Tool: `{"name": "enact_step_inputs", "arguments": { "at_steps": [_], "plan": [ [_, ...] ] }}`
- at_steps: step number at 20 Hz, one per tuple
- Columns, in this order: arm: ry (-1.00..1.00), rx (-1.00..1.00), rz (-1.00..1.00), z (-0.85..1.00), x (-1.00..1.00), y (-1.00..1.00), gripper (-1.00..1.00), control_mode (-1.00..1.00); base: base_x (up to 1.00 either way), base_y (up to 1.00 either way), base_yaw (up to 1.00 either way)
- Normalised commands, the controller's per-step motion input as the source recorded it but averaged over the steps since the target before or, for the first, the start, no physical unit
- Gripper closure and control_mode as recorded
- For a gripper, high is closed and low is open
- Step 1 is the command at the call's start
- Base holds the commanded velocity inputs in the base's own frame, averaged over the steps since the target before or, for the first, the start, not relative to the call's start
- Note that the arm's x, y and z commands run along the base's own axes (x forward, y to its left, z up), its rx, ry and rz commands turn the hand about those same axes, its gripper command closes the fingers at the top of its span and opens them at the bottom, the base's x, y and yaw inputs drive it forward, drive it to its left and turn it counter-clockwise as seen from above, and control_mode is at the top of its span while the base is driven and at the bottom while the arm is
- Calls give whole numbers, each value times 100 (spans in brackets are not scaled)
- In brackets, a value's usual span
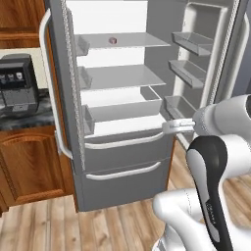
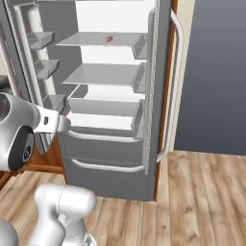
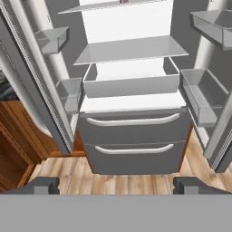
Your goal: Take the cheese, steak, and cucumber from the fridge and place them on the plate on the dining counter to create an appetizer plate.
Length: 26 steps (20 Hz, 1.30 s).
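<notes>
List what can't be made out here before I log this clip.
- Small reddish item on the fridge's top shelf: too small to identify; cut off by the hand view's top edge.
- Drawer contents: hidden by its walls.
- Gripper: fingertips barely show; nothing seen between them.

fridge [image 1: 122, 181]: grey outside, white interior, grey shelves, pale grey bar handles
steak [image 1: 112, 40]: pinkish-red, on the upper shelf of the fridge
cabinets [image 1: 29, 166]: reddish-brown wood, left of the fridge
floor [image 2: 192, 202]: light wood planks, below the fridge
wall panel [image 2: 216, 72]: dark grey-blue, right of the fridge
gripper [image 3: 115, 186]: dark grey fingertips
</notes>
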Motion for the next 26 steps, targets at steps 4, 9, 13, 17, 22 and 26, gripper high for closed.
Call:
{"name": "enact_step_inputs", "arguments": {
  "at_steps": [4, 9, 13, 17, 22, 26],
  "plan": [
    [0, 0, 0, 0, 0, 0, -100, 100, 55, 0, 0],
    [0, 0, 0, 0, 0, 0, -100, 100, 78, 0, 0],
    [0, 0, 0, 0, 0, 0, -100, 100, 91, 0, 0],
    [0, 0, 0, 0, 0, 0, -100, 100, 90, 0, 0],
    [0, 0, 0, 0, 0, 0, -100, 100, 85, 0, 0],
    [0, 0, 0, 0, 0, 0, -100, 100, 85, 0, -2]
  ]
}}
